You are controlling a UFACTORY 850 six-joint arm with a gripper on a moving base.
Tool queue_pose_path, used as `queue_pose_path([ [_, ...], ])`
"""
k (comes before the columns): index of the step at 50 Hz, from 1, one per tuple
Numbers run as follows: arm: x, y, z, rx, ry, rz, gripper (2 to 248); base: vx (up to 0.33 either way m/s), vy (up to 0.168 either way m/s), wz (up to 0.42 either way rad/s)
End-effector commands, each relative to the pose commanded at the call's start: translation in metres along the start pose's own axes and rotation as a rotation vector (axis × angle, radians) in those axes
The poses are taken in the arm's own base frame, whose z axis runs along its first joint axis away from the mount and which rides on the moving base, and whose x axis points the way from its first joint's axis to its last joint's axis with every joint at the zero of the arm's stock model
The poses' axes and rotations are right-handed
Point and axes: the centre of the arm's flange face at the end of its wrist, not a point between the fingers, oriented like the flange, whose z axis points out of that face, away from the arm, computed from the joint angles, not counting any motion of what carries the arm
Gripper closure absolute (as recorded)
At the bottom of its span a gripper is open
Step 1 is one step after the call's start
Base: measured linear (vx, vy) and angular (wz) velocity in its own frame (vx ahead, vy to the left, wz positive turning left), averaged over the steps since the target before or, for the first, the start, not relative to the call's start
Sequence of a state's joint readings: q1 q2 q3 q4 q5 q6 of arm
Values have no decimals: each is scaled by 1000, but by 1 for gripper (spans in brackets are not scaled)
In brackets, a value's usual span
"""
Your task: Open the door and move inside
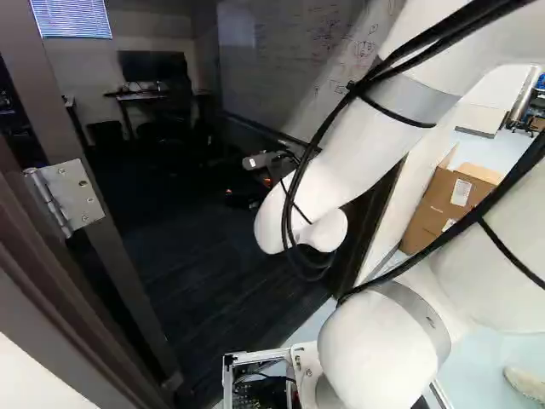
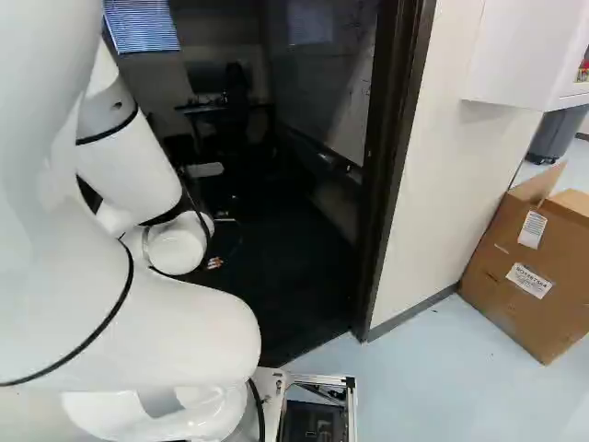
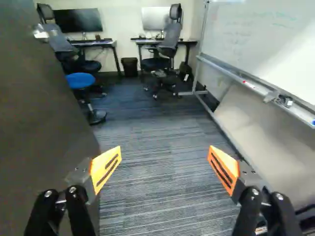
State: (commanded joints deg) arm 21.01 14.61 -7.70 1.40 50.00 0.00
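In the left base view my gripper (image 1: pixel 245 194) is a dark shape with orange bits, beyond the doorway. The wrist view shows the gripper (image 3: pixel 164 169) open, its orange pads wide apart with only carpet visible between them. The dark door (image 3: pixel 42 123) stands swung open beside one finger, with a shiny handle (image 3: pixel 40 33) farther ahead; whether finger and door touch, I cannot tell. A metal hinge (image 1: pixel 68 196) shows on the door's edge at the left of the left base view. The doorway's other jamb (image 2: pixel 394 175) rises right of the arm in the right base view.
Inside, a whiteboard (image 3: pixel 266 44) on a wheeled frame lines the side opposite the door. A blue stool (image 3: pixel 81 81) stands near the door, with office chairs (image 3: pixel 167 44), desks and a bin (image 3: pixel 130 66) beyond. Outside, a cardboard box (image 2: pixel 529 267) sits by the wall.
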Motion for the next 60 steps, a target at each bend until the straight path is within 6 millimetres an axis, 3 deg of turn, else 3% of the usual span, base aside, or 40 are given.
queue_pose_path([
  [29, -10, 59, -13, -193, -12, 57, 3, 0, 0, 0],
  [60, -18, 90, -26, -307, -19, 93, 3, 0, 0, 0],
])
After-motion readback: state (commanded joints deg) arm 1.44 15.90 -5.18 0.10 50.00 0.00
